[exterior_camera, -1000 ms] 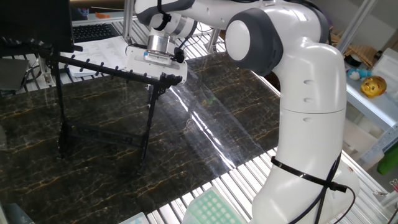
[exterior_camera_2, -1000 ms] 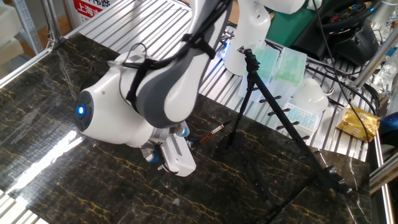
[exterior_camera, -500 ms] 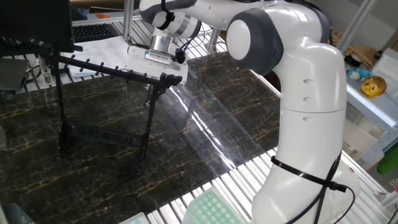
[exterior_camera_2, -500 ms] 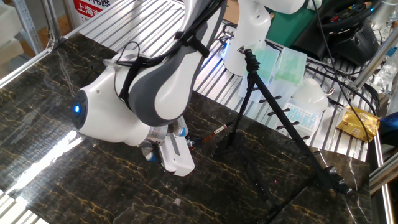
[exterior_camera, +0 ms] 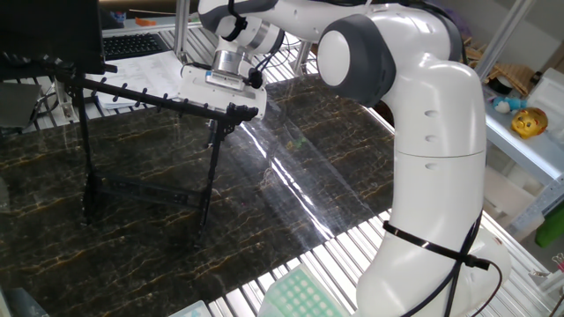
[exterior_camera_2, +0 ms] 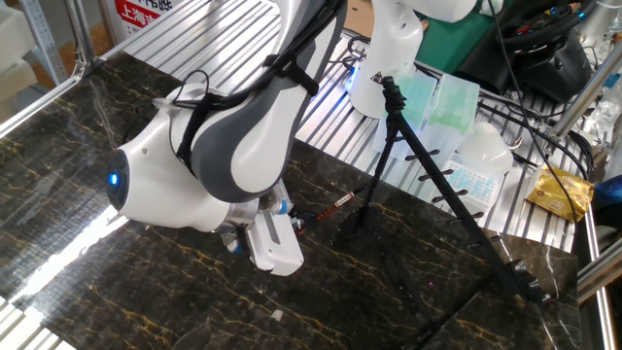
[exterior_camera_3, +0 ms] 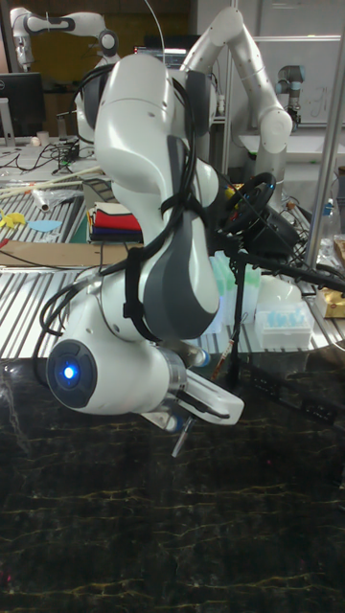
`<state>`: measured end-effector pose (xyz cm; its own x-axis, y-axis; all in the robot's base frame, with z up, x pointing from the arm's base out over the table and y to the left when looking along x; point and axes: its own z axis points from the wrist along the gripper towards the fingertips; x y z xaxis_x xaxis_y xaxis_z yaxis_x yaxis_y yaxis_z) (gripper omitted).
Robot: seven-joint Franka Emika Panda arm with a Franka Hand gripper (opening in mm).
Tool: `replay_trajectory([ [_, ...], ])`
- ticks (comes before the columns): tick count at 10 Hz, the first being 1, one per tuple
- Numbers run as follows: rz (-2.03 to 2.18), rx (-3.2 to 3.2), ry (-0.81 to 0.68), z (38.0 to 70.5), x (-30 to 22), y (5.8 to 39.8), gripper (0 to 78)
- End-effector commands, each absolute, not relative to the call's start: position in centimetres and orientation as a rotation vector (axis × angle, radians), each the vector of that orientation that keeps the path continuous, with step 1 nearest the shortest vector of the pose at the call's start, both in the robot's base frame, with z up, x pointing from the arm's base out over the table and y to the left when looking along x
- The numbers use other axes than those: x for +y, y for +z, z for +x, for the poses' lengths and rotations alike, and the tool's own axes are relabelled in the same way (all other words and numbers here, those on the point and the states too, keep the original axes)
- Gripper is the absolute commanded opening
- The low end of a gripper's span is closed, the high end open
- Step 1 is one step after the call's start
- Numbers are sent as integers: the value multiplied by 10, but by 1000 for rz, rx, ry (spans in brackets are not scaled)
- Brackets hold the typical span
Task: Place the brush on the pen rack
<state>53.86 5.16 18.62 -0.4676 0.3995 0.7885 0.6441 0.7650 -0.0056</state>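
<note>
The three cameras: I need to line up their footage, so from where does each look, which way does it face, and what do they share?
One fixed view: high beside the arm's base, looking along the table at the pen rack; upper arm and gripper show.
The other fixed view: opposite side, looking down at the brush held in the gripper; wrist and hand show.
Tall fixed view: raised above the table's edge, facing the arm front-on; the whole arm shows.
All share the gripper and the rack.

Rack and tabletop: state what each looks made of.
Rack: probably metal, thin black rods with a matte painted look and small pegs along the top bar. Tabletop: looks like polished dark marble or a marble-print laminate, with gold veins and a bright glare streak.
</note>
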Motion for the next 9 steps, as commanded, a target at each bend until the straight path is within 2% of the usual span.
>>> replay_trajectory([
  [1,-784,-2113,-375,537,51,190,20],
  [9,-793,-2054,-364,528,58,195,20],
])
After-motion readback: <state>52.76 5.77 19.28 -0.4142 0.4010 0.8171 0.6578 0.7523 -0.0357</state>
